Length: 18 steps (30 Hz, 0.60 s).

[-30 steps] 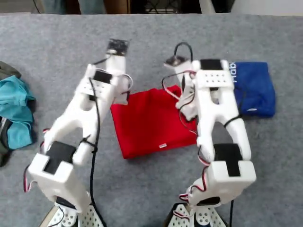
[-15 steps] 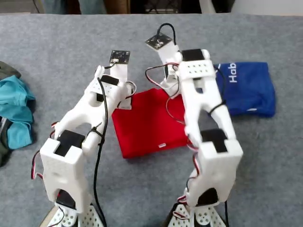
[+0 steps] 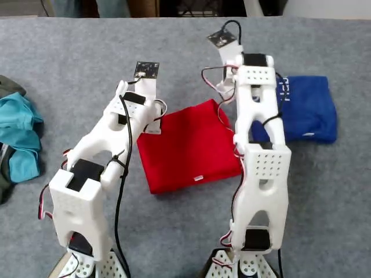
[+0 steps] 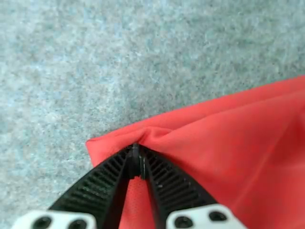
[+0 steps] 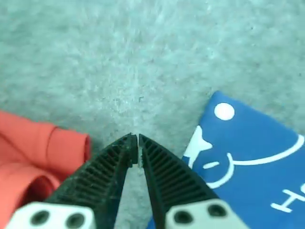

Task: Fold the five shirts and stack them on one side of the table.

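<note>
1. The folded red fabric shirt is lying flat mid-table between the two white arms, the left of which is covering its far left corner in the high view.
2. The left gripper is pinching one corner of that red shirt. Its black ribbed jaws are pressed together on a small pucker of cloth.
3. The right gripper is hanging with its jaws pressed together on nothing. Its tips are pointing at bare grey between the red shirt and a folded blue fabric shirt with white print. Whether the tips are touching the surface is hard to tell.
4. The blue shirt is sitting on the right side of the table, near the red one, and the right arm is hiding its inner edge.
5. At the left edge, a crumpled teal shirt is lying heaped with dark olive cloth. The frame is cutting the heap off, so the number of garments in it is hard to make out.
6. The table is wearing a grey felt-like covering. Beyond its far edge, a thin strip of room is showing, too dark to read.
7. Counting up: two arms, one red shirt, one blue, one teal, plus that dark cloth.
</note>
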Motion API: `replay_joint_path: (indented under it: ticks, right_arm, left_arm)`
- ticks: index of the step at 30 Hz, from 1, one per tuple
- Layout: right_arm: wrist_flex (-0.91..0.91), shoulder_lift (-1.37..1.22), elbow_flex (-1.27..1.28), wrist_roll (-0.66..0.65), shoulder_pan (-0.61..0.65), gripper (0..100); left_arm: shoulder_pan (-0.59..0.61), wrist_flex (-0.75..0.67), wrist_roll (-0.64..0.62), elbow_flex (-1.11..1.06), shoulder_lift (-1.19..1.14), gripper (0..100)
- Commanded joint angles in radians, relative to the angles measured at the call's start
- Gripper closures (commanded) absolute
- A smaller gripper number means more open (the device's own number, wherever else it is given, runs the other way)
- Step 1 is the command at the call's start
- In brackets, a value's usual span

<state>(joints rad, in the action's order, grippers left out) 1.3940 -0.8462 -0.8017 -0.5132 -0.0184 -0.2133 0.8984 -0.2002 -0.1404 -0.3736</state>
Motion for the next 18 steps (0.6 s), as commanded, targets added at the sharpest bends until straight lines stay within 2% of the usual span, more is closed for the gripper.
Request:
replay_joint_path:
  ticks: [1,4,6,13,18]
  right_arm:
    - [0.163,0.013,-0.249,0.032,-0.003,98.4]
    - [0.385,0.015,-0.424,0.115,0.032,98.4]
    - [0.379,0.059,-0.378,0.126,0.040,98.4]
    - [0.371,0.384,0.091,0.127,0.164,98.4]
    - [0.305,0.473,0.260,0.077,0.198,98.4]
  left_arm:
    - [0.016,-0.006,-0.012,0.036,0.005,97]
    - [0.016,-0.006,-0.012,0.036,0.005,97]
    - [0.016,-0.006,-0.012,0.036,0.005,97]
    - [0.016,-0.006,-0.012,0.036,0.006,97]
    - [0.016,-0.006,-0.012,0.036,0.006,97]
